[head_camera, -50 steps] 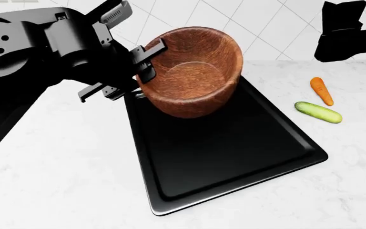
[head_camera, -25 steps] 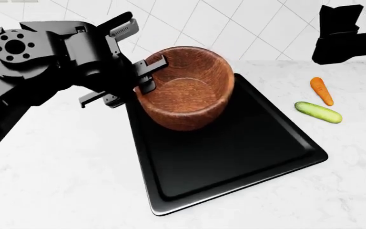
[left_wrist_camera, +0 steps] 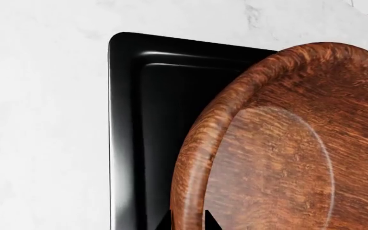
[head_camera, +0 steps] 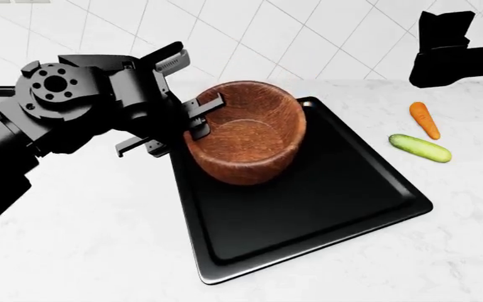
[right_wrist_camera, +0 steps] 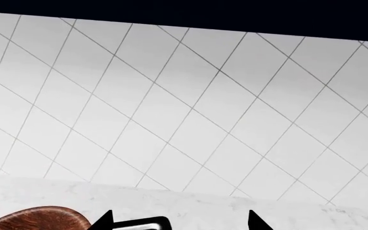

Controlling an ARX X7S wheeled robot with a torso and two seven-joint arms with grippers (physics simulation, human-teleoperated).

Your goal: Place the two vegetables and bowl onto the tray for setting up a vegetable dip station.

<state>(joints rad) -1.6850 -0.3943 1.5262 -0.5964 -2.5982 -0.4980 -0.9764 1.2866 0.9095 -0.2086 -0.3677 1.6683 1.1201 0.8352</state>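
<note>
The reddish-brown wooden bowl (head_camera: 246,135) is over the far left part of the glossy black tray (head_camera: 309,189), tilted slightly; I cannot tell whether its base touches the tray. My left gripper (head_camera: 199,116) is shut on the bowl's left rim. In the left wrist view the jaws stand on either side of the rim: gripper (left_wrist_camera: 189,221), bowl (left_wrist_camera: 286,143), tray (left_wrist_camera: 130,120). The orange carrot (head_camera: 424,119) and the green cucumber (head_camera: 419,148) lie on the counter right of the tray. My right gripper (right_wrist_camera: 178,223) is open and empty, held high at the far right.
The white marble counter (head_camera: 82,239) surrounds the tray. A white tiled wall (head_camera: 309,38) runs along the back. My right arm (head_camera: 455,47) hangs above the carrot. The right wrist view shows the bowl's edge (right_wrist_camera: 37,218) and a tray corner (right_wrist_camera: 142,224).
My left gripper has come down with the bowl, from well above the tray to low over its far left part. The bowl now tilts less. The right arm has barely moved.
</note>
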